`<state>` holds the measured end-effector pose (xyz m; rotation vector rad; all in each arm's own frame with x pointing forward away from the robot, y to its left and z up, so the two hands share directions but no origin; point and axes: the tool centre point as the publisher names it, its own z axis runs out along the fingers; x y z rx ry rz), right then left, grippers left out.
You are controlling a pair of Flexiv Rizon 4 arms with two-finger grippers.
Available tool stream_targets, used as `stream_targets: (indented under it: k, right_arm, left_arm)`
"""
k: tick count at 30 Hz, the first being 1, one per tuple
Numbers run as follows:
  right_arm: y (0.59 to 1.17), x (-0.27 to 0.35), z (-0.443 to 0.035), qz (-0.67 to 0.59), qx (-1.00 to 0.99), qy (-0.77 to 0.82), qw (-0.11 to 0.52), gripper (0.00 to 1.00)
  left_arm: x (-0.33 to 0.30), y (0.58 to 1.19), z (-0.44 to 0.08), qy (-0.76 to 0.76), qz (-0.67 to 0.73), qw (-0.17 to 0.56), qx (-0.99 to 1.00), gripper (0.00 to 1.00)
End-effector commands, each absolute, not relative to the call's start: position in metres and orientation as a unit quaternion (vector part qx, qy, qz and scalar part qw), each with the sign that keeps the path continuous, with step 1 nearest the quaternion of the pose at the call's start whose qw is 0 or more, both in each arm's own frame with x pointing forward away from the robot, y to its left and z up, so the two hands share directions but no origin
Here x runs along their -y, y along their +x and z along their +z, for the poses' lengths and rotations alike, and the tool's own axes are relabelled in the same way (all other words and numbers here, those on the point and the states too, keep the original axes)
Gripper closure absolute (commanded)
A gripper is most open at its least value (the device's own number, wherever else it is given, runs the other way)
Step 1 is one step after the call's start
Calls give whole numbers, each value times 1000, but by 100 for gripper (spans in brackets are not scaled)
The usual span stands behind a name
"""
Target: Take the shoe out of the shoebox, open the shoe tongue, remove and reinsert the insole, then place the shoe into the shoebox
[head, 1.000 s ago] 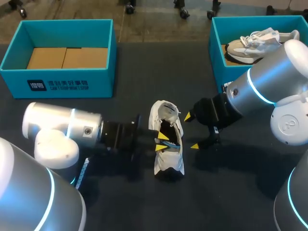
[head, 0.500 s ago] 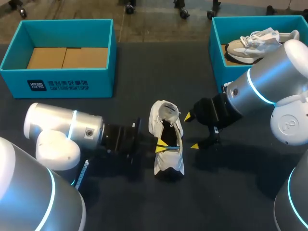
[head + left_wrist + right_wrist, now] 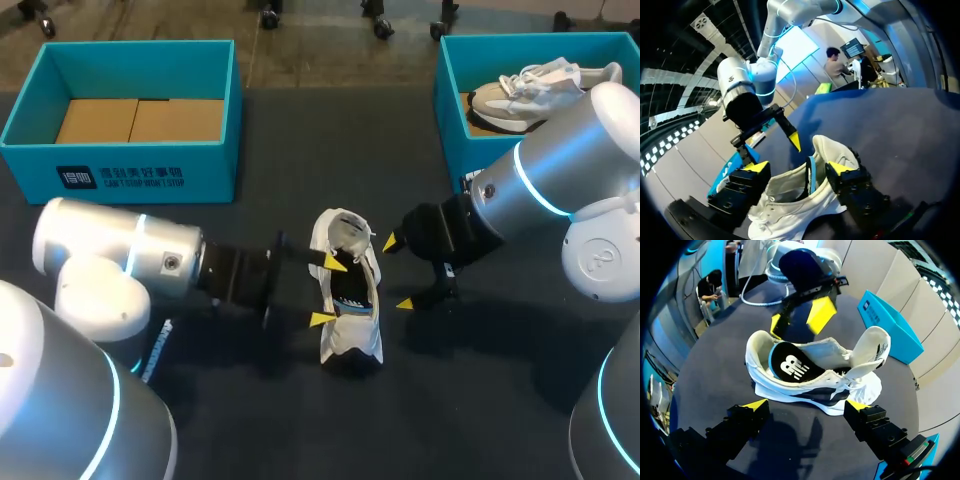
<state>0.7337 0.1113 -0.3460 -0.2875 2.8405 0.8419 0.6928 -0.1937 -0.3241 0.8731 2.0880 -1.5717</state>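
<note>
A white shoe (image 3: pixel 347 300) lies on the dark table between my two grippers, its tongue (image 3: pixel 345 228) folded back. A black insole (image 3: pixel 791 367) with a blue edge lies inside it with its heel end tilted up. My left gripper (image 3: pixel 328 291) stands open at the shoe's left side; in its own view its fingertips (image 3: pixel 840 167) straddle the shoe's (image 3: pixel 790 205) near wall without pinching it. My right gripper (image 3: pixel 398 272) is open just right of the shoe. In the right wrist view the shoe (image 3: pixel 840 385) lies ahead of the right gripper (image 3: pixel 806 405), with the left gripper (image 3: pixel 797 320) beyond it.
An open teal shoebox (image 3: pixel 130 175) with cardboard in its bottom stands at the back left. A second teal box (image 3: pixel 450 110) at the back right holds another pale shoe (image 3: pixel 530 90). A thin pale strip (image 3: pixel 155 350) lies under my left arm.
My left gripper was pinched shut inside the shoe at the insole; it has opened wide and drawn back a little to the left. The insole's heel end still sticks up. The right arm has kept still.
</note>
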Motion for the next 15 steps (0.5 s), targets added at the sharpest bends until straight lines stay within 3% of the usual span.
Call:
stream_targets:
  k: [1, 15]
  right_arm:
    - [733, -111, -346, 282, -951, -97, 83, 0]
    - [733, -111, -346, 282, -951, -97, 83, 0]
  left_arm:
    - [187, 694, -315, 315, -557, 189, -745, 18]
    - [179, 713, -295, 378, -521, 145, -751, 14]
